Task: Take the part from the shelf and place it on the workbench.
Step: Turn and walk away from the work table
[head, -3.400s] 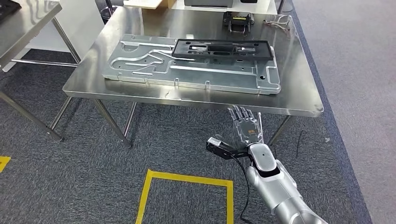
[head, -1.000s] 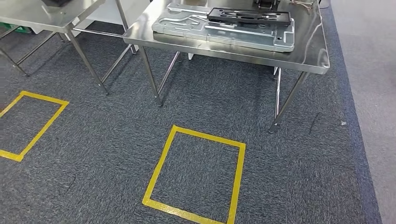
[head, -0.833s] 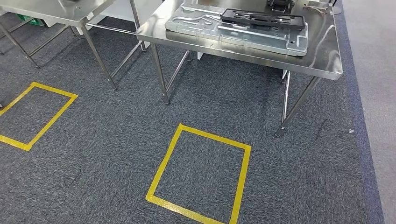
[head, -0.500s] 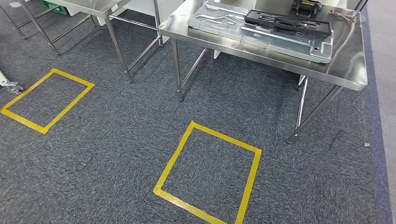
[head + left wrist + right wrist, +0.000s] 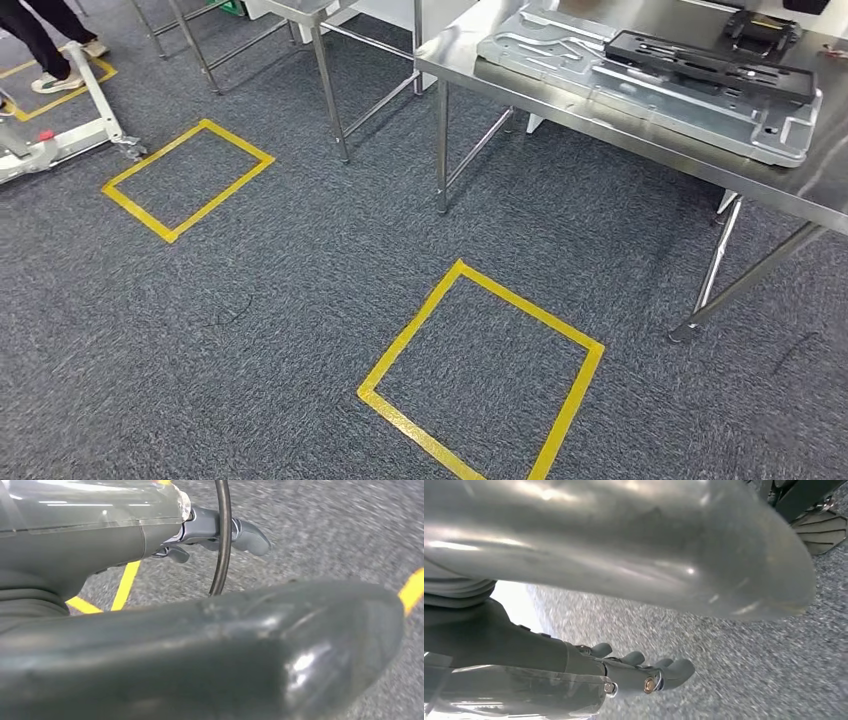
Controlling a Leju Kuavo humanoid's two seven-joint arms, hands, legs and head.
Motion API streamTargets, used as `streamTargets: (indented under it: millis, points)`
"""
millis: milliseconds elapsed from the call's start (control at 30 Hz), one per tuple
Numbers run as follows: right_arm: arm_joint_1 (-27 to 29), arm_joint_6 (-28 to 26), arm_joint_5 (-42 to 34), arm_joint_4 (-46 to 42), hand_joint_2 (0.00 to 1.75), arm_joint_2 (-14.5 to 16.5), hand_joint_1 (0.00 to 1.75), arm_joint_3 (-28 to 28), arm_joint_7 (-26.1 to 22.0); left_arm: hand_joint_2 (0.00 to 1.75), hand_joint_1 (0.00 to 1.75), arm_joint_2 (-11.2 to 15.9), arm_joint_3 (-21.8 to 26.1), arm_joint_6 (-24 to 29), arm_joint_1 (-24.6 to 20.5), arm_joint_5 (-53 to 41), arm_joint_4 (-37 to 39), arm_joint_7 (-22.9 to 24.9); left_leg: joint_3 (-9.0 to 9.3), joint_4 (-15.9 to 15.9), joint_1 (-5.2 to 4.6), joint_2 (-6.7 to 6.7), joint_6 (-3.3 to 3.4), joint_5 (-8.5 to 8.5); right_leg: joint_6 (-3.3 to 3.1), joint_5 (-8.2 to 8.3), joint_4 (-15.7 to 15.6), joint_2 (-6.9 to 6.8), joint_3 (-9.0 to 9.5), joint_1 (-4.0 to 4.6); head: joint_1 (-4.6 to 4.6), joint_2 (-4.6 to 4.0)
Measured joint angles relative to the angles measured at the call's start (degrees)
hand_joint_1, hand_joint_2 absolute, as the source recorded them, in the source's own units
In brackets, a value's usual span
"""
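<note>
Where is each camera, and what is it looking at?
Head view: high on the robot, looking down at carpet, a yellow tape square and the steel workbench.
Left wrist view: behind the left hand, facing the carpet.
Right wrist view: behind the right hand, facing the carpet.
Shared: head and left wrist views both show yellow tape on carpet.

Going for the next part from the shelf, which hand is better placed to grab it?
Probably right. Both hang empty over the carpet, but a black cable crosses the left hand, while the right hand has its fingers free.
</note>
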Motion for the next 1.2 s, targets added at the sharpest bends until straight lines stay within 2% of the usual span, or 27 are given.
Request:
streamTargets:
  millis: [33, 100, 133, 167, 233, 300, 367, 400, 433, 467, 500, 533, 600, 633, 667, 733, 767, 800, 867, 933, 967, 1000, 1033, 1067, 1133, 1167, 1200]
  points:
    - [-0.1, 0.0, 0.1, 0.0, 0.00, 0.0, 0.00, 0.0, 0.1, 0.00, 0.00, 0.0, 0.0, 0.0, 0.0, 0.0, 0.0, 0.0, 2.34, -4.0, 0.07, 0.78, 0.04, 1.88, 0.12, -0.07, 0.0, -0.71, 0.12, 0.00, 0.00, 0.00]
    - [-0.1, -0.1, 0.3, 0.0, 0.00, 0.0, 0.00, 0.0, 0.2, 0.00, 0.00, 0.1, 0.0, -0.1, -0.1, -0.2, 0.0, 0.2, 6.32, -11.3, -0.15, 3.11, 0.47, 4.04, 0.60, -0.28, 0.1, -1.93, 0.42, 0.19, 0.01, 0.00]
    - [-0.2, -0.1, 0.3, 0.0, 0.00, 0.0, 0.00, 0.0, 0.2, 0.00, 0.00, 0.1, 0.0, -0.1, -0.2, -0.3, 0.0, 0.3, 7.20, -13.1, -0.31, 3.86, 0.75, 4.33, 0.95, -0.38, 0.1, -2.44, 0.59, 0.27, 0.01, 0.00]
    - [-0.2, -0.1, 0.3, 0.0, 0.00, 0.0, 0.00, 0.0, 0.3, 0.00, 0.00, 0.1, 0.1, -0.2, -0.2, -0.3, 0.0, 0.3, 7.22, -13.5, -0.50, 3.99, 1.03, 4.16, 1.32, -0.43, 0.1, -2.89, 0.73, 0.32, 0.01, 0.00]
    - [-0.5, -0.2, 0.4, 0.0, 0.00, 0.0, 0.00, 0.0, 0.3, 0.00, 0.00, 0.1, 0.2, -0.2, -0.1, -0.4, 0.0, 0.5, 7.13, -13.9, -0.49, 2.76, 1.69, 4.56, 2.12, -0.55, 0.0, -3.48, 1.05, 0.16, 0.01, 0.00]
    - [-0.6, -0.3, 0.5, 0.0, 0.00, 0.0, 0.00, 0.0, 0.5, 0.00, 0.00, 0.1, 0.2, -0.4, 0.0, -0.4, 0.0, 0.6, 7.25, -14.5, -0.27, 1.51, 2.51, 5.19, 2.69, -2.22, 1.9, -1.25, 0.45, -0.10, 0.01, 0.00]
    - [-0.5, -0.5, 0.7, 0.0, 0.00, 0.0, 0.00, 0.0, 0.7, 0.00, 0.00, 0.1, 0.3, -0.6, -0.1, -0.4, 0.0, 0.7, 7.01, -14.7, -0.23, 0.32, 3.10, 5.64, 2.84, -6.06, 8.1, 2.11, -2.45, -0.26, 0.02, 0.00]
    - [-0.4, -0.5, 0.8, 0.0, 0.00, 0.0, 0.00, 0.0, 0.7, 0.00, 0.00, 0.1, 0.3, -0.8, -0.1, -0.4, 0.0, 0.7, 6.80, -14.6, -0.30, -0.40, 3.25, 5.76, 2.83, -7.82, 12.1, 2.89, -4.38, -0.27, 0.02, 0.00]
    - [-0.3, -0.6, 0.9, 0.0, 0.00, 0.0, 0.00, 0.0, 0.8, 0.00, 0.00, 0.1, 0.3, -1.0, -0.1, -0.4, 0.0, 0.7, 6.67, -14.6, -0.37, -1.20, 3.32, 5.82, 2.84, -8.64, 15.0, 3.27, -5.85, -0.26, 0.02, 0.00]
    - [-0.3, -0.6, 0.9, 0.0, 0.00, 0.0, 0.00, 0.0, 1.0, 0.00, 0.00, 0.1, 0.4, -1.2, -0.1, -0.5, 0.0, 0.8, 6.61, -14.5, -0.42, -2.08, 3.34, 5.85, 2.82, -8.29, 16.1, 3.46, -6.49, -0.26, 0.02, 0.00]
    - [-0.3, -0.6, 1.0, 0.0, 0.00, 0.0, 0.00, 0.0, 1.1, 0.00, 0.00, 0.1, 0.4, -1.3, -0.1, -0.5, 0.0, 0.8, 6.63, -14.4, -0.44, -2.99, 3.30, 5.84, 2.74, -6.74, 14.8, 3.65, -6.01, -0.28, 0.02, 0.00]
    - [-0.3, -0.6, 1.0, 0.0, 0.00, 0.0, 0.00, 0.0, 1.2, 0.00, 0.00, 0.1, 0.5, -1.4, 0.0, -0.5, 0.0, 0.8, 6.67, -14.2, -0.43, -3.89, 3.21, 5.81, 2.60, -4.42, 11.5, 4.30, -4.61, -0.30, 0.02, 0.00]
    - [-0.1, -0.6, 1.0, 0.0, 0.00, 0.0, 0.00, 0.0, 1.3, 0.00, 0.00, 0.1, 0.6, -1.6, -0.1, -0.6, 0.0, 0.9, 6.35, -13.7, -0.44, -5.46, 2.80, 5.65, 2.14, -0.97, 4.2, 7.77, -1.70, -0.47, 0.02, 0.00]
    - [-0.1, -0.6, 1.0, 0.0, 0.00, -0.1, 0.00, -0.1, 1.3, 0.00, 0.00, 0.1, 0.6, -1.7, -0.2, -0.6, 0.0, 0.9, 6.01, -13.4, -0.36, -6.15, 2.43, 5.63, 1.93, -0.24, 2.0, 9.18, -0.92, -0.46, 0.02, 0.00]
    - [-0.1, -0.5, 1.0, 0.0, 0.00, -0.1, 0.00, -0.1, 1.3, 0.00, 0.00, 0.1, 0.6, -1.9, -0.2, -0.6, 0.0, 0.9, 5.63, -13.3, -0.28, -6.83, 1.98, 5.65, 1.71, -0.25, 1.1, 9.95, -0.71, -0.40, 0.02, 0.00]
    - [-0.2, -0.4, 1.0, 0.0, 0.00, -0.1, 0.00, -0.1, 1.4, 0.00, 0.00, 0.1, 0.7, -2.1, -0.1, -0.7, -0.1, 0.9, 5.18, -13.3, -0.05, -8.00, 1.10, 5.85, 1.18, -0.15, 0.8, 8.60, -0.56, -0.29, 0.02, 0.00]
    - [-0.2, -0.2, 1.0, 0.0, 0.00, -0.1, 0.00, -0.1, 1.4, 0.00, 0.00, 0.1, 0.7, -2.1, -0.1, -0.8, -0.1, 0.9, 4.95, -13.0, -0.12, -7.31, 0.79, 5.62, 0.82, -0.03, 0.5, 7.76, -0.34, -0.36, 0.01, 0.00]
    - [-0.2, -0.1, 1.0, 0.0, 0.00, -0.1, 0.00, -0.1, 1.5, 0.00, 0.00, 0.1, 0.8, -2.2, 0.0, -0.9, -0.1, 0.9, 4.34, -11.7, -0.18, -5.86, 0.54, 4.80, 0.46, 0.09, 0.2, 6.81, -0.14, -0.44, 0.01, 0.00]
    - [0.0, 0.1, 1.0, 0.0, 0.00, -0.1, 0.00, -0.1, 1.6, 0.00, 0.00, 0.0, 0.8, -2.1, -0.2, -0.9, -0.2, 1.0, 1.53, -5.7, -0.27, -2.06, 0.11, 1.37, -0.06, 0.09, -0.1, 4.81, 0.11, -0.35, -0.01, 0.00]
    - [0.1, 0.5, 1.3, 0.0, 0.00, -0.1, 0.00, -0.1, 1.1, 0.00, 0.00, 0.3, 1.0, -1.0, -0.4, -0.3, 0.2, 2.0, -1.86, 1.4, -0.12, -0.62, -0.29, -1.68, -0.27, -0.09, -0.1, 2.74, 0.11, -0.11, -0.02, 0.00]
    - [0.1, 0.7, 1.7, 0.0, 0.00, -0.1, 0.00, -0.1, 0.7, 0.00, 0.00, 1.0, 1.2, 0.2, -0.5, 0.3, 1.2, 2.7, -2.42, 2.7, -0.05, -0.37, -0.42, -1.77, -0.28, -0.20, 0.0, 1.76, 0.14, -0.03, -0.02, 0.00]
    - [0.0, 1.0, 2.0, 0.0, 0.00, -0.1, 0.00, -0.1, 0.3, 0.00, 0.00, 2.1, 1.6, 1.5, -0.7, 0.8, 2.7, 3.4, -1.84, 1.9, 0.00, -0.17, -0.48, -0.84, -0.25, -0.30, 0.0, 0.89, 0.22, 0.02, -0.02, 0.00]
    - [0.0, 1.2, 2.2, 0.0, 0.00, -0.1, 0.00, -0.1, 0.0, 0.00, 0.00, 3.3, 1.9, 2.6, -0.8, 1.2, 4.3, 3.7, -0.01, -1.3, 0.03, 0.26, -0.42, 0.93, -0.18, -0.44, 0.0, 0.10, 0.40, 0.06, -0.02, 0.00]
    - [-0.1, 1.3, 2.3, 0.0, 0.00, -0.1, 0.00, -0.1, -0.3, 0.00, 0.00, 4.5, 2.1, 3.2, -0.9, 1.3, 5.9, 3.8, 2.46, -5.6, -0.04, 1.34, -0.20, 2.72, -0.06, -0.60, 0.0, -0.58, 0.65, 0.12, -0.02, 0.00]
    - [-0.1, 1.3, 2.4, 0.0, 0.00, -0.1, 0.00, -0.1, -0.5, 0.00, 0.00, 6.3, 2.5, 3.7, -1.2, 1.4, 7.9, 3.7, 6.07, -12.1, -0.48, 3.12, 0.54, 4.73, 0.44, -0.96, 0.0, -1.78, 1.10, 0.32, -0.02, 0.00]
    - [-0.2, 1.3, 2.4, 0.0, 0.00, -0.1, 0.00, -0.1, -0.6, 0.00, 0.00, 7.0, 2.6, 3.8, -1.4, 1.4, 8.7, 3.7, 6.63, -13.3, -0.71, 3.47, 0.90, 4.88, 0.74, -1.08, 0.0, -2.29, 1.26, 0.38, -0.01, 0.00]
    - [-0.3, 1.3, 2.4, 0.0, 0.00, -0.1, 0.00, -0.1, -0.6, 0.00, 0.00, 7.6, 2.6, 3.9, -1.4, 1.4, 9.5, 3.7, 6.50, -13.5, -0.91, 3.01, 1.23, 4.86, 1.05, -1.14, -0.1, -2.76, 1.41, 0.41, -0.01, 0.00]
